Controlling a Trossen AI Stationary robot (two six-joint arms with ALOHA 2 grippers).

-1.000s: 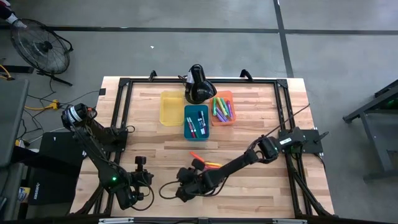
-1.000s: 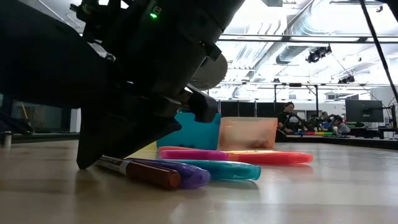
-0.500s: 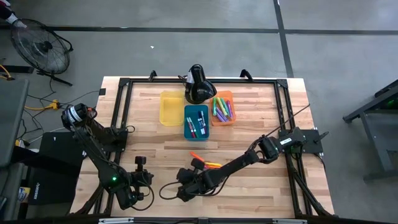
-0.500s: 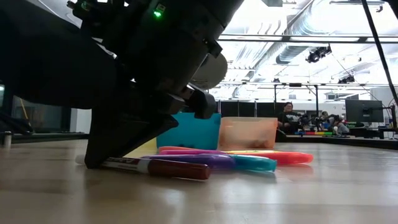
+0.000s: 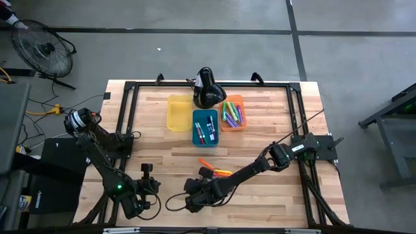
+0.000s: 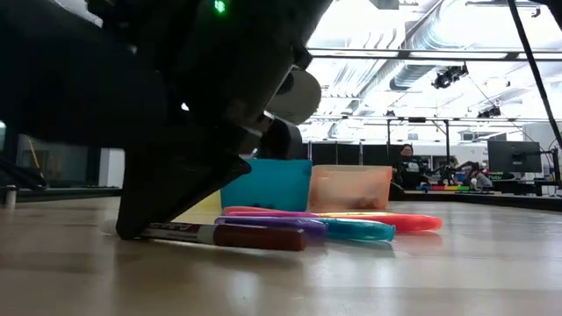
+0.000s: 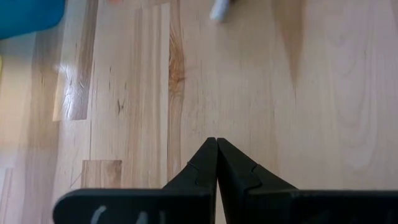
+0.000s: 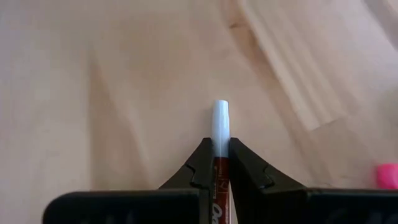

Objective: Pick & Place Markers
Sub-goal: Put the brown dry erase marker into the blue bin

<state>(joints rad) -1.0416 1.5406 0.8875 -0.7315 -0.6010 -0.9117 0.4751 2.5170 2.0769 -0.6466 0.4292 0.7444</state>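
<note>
Right wrist view has the right gripper (image 8: pixel 221 163) pinched tight on a marker (image 8: pixel 221 124), its white end poking out past the fingertips, low over the table (image 8: pixel 93 93). Down at table level that marker (image 6: pixel 224 235) lies flat on the wood, front of the loose markers (image 6: pixel 351 224). Left gripper (image 7: pixel 217 163) waits closed and empty near the front left.

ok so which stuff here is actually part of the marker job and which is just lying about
Part of the job:
- dark-red capped white marker, clamped in right hand
- loose coloured markers
- teal plastic bin
- orange plastic bin
- yellow plastic bin

Lying about:
- black floor fan
- parked left hand
</note>
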